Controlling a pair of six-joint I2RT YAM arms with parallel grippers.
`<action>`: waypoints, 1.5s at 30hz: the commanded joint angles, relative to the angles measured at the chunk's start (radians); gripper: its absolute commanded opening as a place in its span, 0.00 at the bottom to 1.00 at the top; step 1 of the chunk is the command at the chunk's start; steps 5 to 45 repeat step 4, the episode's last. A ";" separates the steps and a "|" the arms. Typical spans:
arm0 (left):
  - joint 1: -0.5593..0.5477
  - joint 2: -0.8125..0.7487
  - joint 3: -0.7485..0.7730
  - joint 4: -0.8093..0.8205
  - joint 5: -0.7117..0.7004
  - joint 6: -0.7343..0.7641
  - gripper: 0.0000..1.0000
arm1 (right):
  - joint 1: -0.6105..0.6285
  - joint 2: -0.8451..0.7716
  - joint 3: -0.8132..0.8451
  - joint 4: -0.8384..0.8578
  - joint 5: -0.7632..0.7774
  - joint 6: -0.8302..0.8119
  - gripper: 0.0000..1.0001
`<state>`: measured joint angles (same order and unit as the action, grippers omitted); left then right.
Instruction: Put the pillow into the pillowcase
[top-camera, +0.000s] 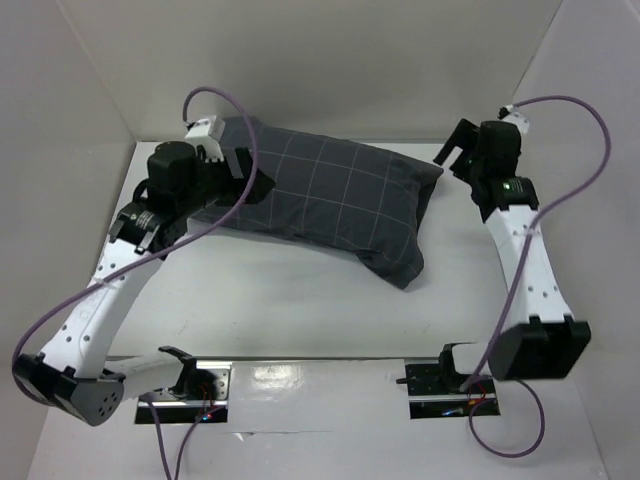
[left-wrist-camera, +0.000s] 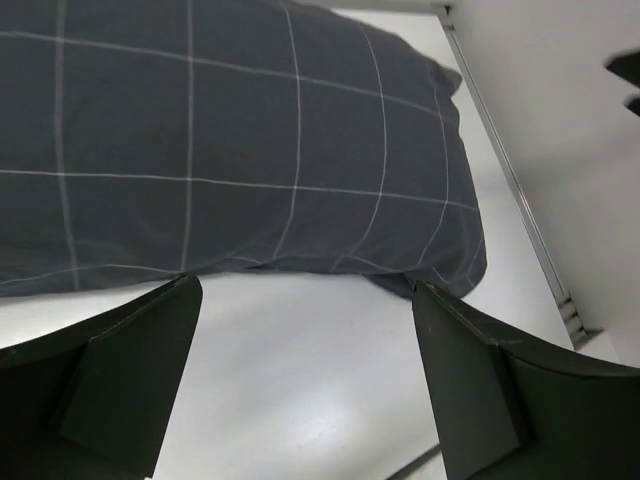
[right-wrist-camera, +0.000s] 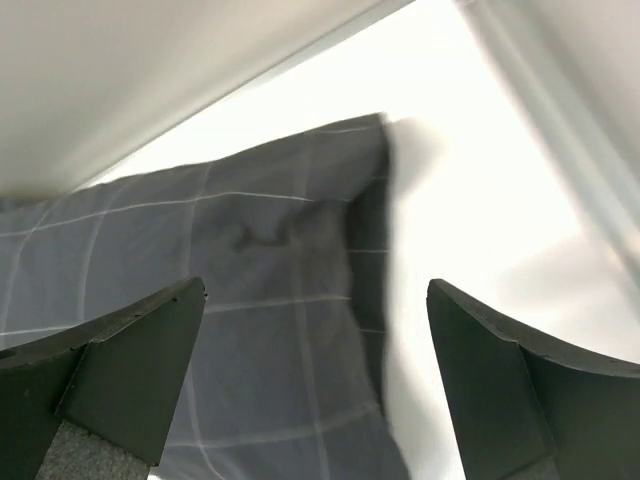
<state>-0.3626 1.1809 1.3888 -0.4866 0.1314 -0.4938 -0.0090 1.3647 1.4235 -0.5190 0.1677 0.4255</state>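
The pillowcase (top-camera: 330, 195) is lying on the white desk (top-camera: 300, 310), stretching along the far edge from near the far left corner toward the far right corner, with its right end sagging toward the middle of the desk. It is looking plump and filled out, its dark grey cloth crossed by thin pale grid lines. The pillow itself is not showing anywhere, so whether it is sitting inside I cannot tell. The left hand (top-camera: 238, 160) is hovering at the left end of the pillowcase. In the left wrist view this hand (left-wrist-camera: 305, 290) is holding its two dark fingers (left-wrist-camera: 140, 360) spread wide with nothing between them. Only bare desk is lying in the gap, and the pillowcase (left-wrist-camera: 250, 130) is filling the view just beyond the tips. Whether the tips are brushing the cloth I cannot tell. The right hand (top-camera: 452, 150) is hanging near the far right corner of the desk, just beside the right end of the pillowcase and apart from it. From its own wrist camera this hand (right-wrist-camera: 315, 290) is also gaping wide and gripping nothing, with the corner of the pillowcase (right-wrist-camera: 260, 280) lying below and beyond the fingers (right-wrist-camera: 130, 360). A purple cable (top-camera: 252, 150) is looping across the left end of the pillowcase.
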 joint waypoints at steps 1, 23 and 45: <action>0.002 -0.061 0.012 0.009 -0.101 0.046 1.00 | 0.009 -0.105 -0.110 -0.154 0.199 -0.019 0.99; 0.002 -0.090 0.001 0.010 -0.150 0.057 1.00 | 0.009 -0.223 -0.216 -0.144 0.213 -0.021 0.99; 0.002 -0.090 0.001 0.010 -0.150 0.057 1.00 | 0.009 -0.223 -0.216 -0.144 0.213 -0.021 0.99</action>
